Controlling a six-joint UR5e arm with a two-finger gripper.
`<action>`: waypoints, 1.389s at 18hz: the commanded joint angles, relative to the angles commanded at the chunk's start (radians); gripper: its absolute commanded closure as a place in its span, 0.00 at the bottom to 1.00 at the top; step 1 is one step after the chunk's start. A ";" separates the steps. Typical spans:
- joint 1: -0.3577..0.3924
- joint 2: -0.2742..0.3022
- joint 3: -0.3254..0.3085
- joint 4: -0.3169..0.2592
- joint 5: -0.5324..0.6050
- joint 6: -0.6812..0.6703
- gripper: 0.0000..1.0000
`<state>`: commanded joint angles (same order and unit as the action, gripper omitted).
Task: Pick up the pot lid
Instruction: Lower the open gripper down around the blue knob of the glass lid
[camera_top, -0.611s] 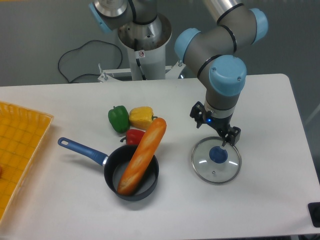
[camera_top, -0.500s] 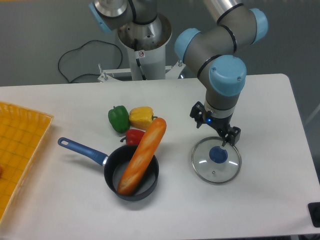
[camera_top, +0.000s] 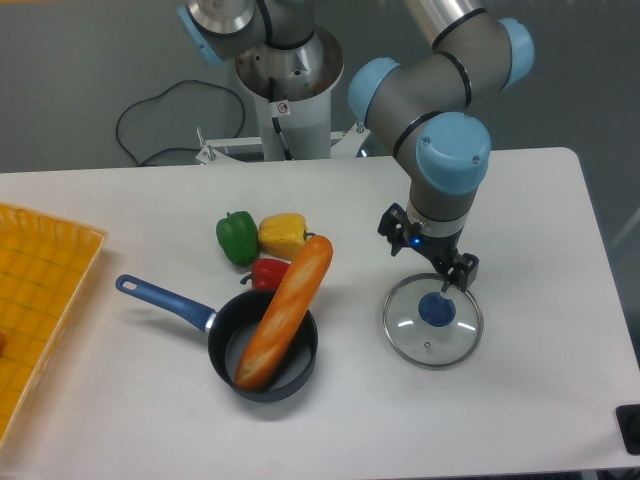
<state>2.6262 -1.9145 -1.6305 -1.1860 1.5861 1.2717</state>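
- The tool (camera_top: 430, 250) hangs over the far side of the pot lid (camera_top: 448, 342), its two fingers spread well apart and nothing visible between them; how much height separates it from the lid, I can't tell.
- The lid lies on the tabletop (camera_top: 545, 400), just nearer the viewer than the tool, with its blue knob (camera_top: 437, 310) facing up. That placing suits a grasp from above, since the knob looks like the natural thing to pinch.
- The fingers stand open, I judge, so they can pass either side of the knob; a small shift toward the viewer and a descent seem called for (a smooth, round knob could slip if caught off-centre).
- Picture-left of the tool sits a black pan (camera_top: 222, 345), its blue handle (camera_top: 160, 300) pointing away from the lid, which probably leaves the approach unhindered.
- The loaf (camera_top: 285, 315) leans in the pan and pokes past the rim toward the tool's side, likely because it is too long to lie inside.
- Counted: one lid, one knob, one pan, one loaf, and three peppers farther picture-left of the tool: one green pepper (camera_top: 238, 238), one yellow pepper (camera_top: 283, 236), one red pepper (camera_top: 268, 273).
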 joint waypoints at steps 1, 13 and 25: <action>0.002 0.003 -0.017 0.028 0.000 -0.005 0.00; 0.087 -0.070 0.012 0.065 -0.014 -0.003 0.00; 0.094 -0.163 0.055 0.089 -0.017 -0.014 0.00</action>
<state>2.7198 -2.0770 -1.5754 -1.0968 1.5693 1.2579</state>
